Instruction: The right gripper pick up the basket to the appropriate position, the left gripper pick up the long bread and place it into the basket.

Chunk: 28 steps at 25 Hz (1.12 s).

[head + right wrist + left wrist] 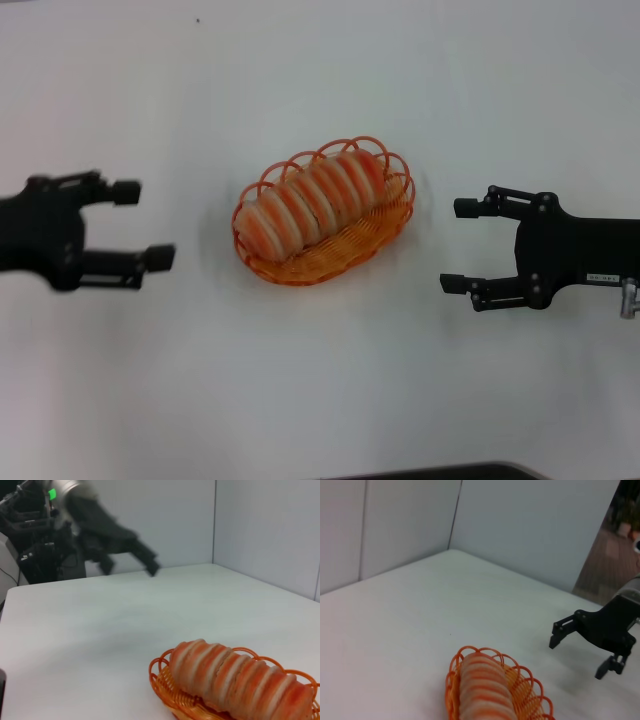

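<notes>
- We see the long bread (318,196), an elongated loaf with orange crust and pale cream ridges, lying inside the basket (325,262), an oval orange one of thin looped wire with a scalloped rim, near the middle of the white table (320,400).
- The loaf lies along the basket's length, both ends lying inside the rim.
- Our left gripper (144,224), a black two-fingered claw, hovers well apart from the basket on its left side, fingers spread and empty.
- Our right gripper (459,246), a matching black claw on a black arm with a small white label, sits well apart on the basket's right side, fingers likewise spread, holding nothing.
- We judge both steps done: basket positioned, bread placed, both claws clear.
- What remains, in our view, is only to draw both arms away to rest without brushing the rim; nothing needs to be gripped.
</notes>
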Each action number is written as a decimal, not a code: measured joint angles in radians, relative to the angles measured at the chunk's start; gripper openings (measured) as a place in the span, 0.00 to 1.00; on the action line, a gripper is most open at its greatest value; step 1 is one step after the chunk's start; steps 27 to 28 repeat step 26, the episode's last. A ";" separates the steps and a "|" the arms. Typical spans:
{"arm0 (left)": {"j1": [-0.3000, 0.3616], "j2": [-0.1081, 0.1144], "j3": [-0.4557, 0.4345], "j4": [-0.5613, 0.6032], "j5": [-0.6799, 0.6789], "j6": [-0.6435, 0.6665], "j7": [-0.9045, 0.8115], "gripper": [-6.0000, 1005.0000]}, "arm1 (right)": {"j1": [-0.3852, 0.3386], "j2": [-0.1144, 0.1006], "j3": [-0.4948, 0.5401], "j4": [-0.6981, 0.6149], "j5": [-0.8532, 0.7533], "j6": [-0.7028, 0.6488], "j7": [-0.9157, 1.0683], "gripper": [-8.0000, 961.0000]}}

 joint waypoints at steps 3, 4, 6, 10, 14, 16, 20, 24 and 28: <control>0.069 0.000 -0.073 -0.079 0.000 0.032 0.125 0.94 | 0.006 -0.002 0.003 0.001 0.002 0.004 0.000 0.97; 0.085 0.001 -0.077 -0.101 0.003 0.025 0.149 0.94 | 0.006 -0.002 0.004 0.001 0.002 0.005 0.000 0.97; 0.113 0.005 -0.079 -0.153 0.006 0.005 0.182 0.94 | 0.008 -0.003 0.004 0.000 0.002 0.007 0.000 0.97; 0.143 0.022 -0.105 -0.268 -0.006 -0.017 0.256 0.94 | 0.010 -0.003 0.005 -0.004 -0.001 0.014 0.000 0.97; 0.140 0.026 -0.135 -0.349 0.000 -0.041 0.329 0.94 | 0.011 -0.003 0.000 -0.001 -0.002 0.039 0.000 0.97; 0.136 0.027 -0.136 -0.363 0.002 -0.051 0.335 0.94 | 0.010 -0.002 -0.003 0.000 -0.003 0.049 0.000 0.97; 0.131 0.027 -0.137 -0.366 0.003 -0.053 0.336 0.94 | 0.004 -0.001 0.001 0.000 -0.004 0.056 0.000 0.97; 0.128 0.027 -0.138 -0.368 0.006 -0.055 0.337 0.94 | 0.002 -0.003 0.004 0.000 -0.004 0.060 0.000 0.97; 0.128 0.027 -0.137 -0.369 0.007 -0.056 0.337 0.94 | 0.002 -0.003 0.001 0.000 -0.005 0.067 0.000 0.97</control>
